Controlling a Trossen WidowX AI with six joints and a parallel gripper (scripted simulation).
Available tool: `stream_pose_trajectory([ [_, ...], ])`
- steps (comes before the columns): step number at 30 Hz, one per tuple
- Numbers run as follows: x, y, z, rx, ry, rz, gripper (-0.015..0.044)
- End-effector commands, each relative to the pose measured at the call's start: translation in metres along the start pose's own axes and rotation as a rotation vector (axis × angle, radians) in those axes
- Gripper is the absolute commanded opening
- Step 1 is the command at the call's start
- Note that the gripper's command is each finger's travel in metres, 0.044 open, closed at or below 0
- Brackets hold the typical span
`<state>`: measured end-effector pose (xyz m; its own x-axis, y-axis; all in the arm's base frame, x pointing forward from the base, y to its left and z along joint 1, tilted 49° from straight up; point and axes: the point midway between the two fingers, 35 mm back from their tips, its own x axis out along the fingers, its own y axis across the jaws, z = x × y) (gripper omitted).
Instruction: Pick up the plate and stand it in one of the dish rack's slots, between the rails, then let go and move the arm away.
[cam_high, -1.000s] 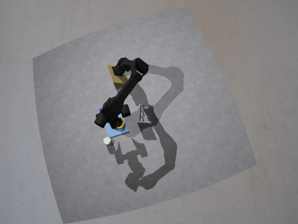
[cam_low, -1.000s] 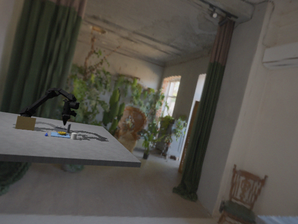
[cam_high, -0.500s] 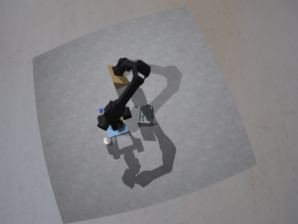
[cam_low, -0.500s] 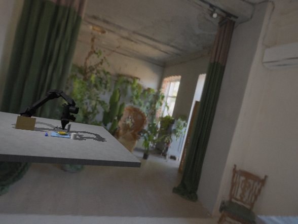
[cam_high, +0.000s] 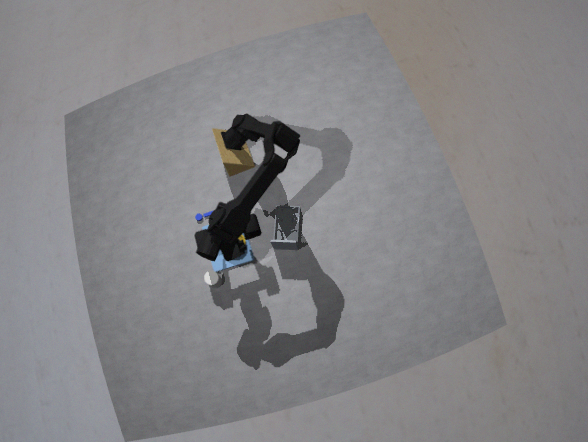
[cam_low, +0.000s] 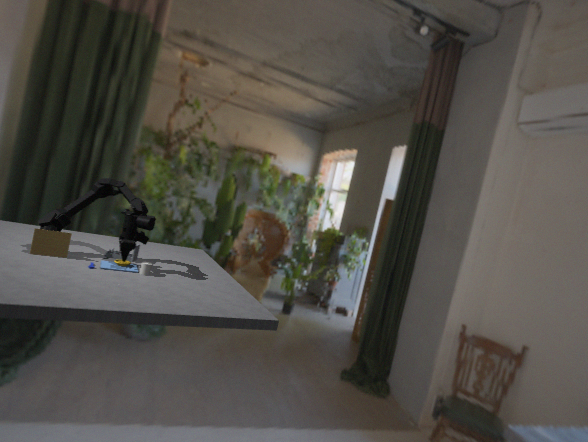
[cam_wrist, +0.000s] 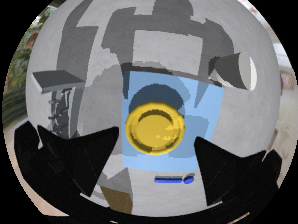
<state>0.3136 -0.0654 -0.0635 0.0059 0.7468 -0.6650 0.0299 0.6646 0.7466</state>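
The robot is one slim arm (cam_high: 252, 187), matt black from end to end, built of boxy, faceted links joined by thicker, blocky joint housings. It rises from a tan, box-shaped base (cam_low: 50, 242) on the worktop. No cables, screws or markings can be made out on it. The gripper (cam_wrist: 152, 163) is black too, with two broad fingers that taper to points. A few short pale dashes mark the dark rim below them in the wrist view.
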Motion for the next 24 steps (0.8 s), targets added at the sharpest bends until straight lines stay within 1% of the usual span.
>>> stream_pose_trajectory([
  [1, 0.009, 0.002, -0.001, 0.007, 0.006, 0.006, 0.04],
  [13, 0.026, 0.003, -0.001, 0.006, 0.006, 0.009, 0.04],
  [16, 0.026, 0.003, -0.001, 0.006, 0.006, 0.009, 0.038],
  [21, 0.026, 0.003, -0.001, 0.006, 0.006, 0.009, 0.0378],
  [24, 0.026, 0.003, -0.001, 0.006, 0.006, 0.009, 0.0358],
])
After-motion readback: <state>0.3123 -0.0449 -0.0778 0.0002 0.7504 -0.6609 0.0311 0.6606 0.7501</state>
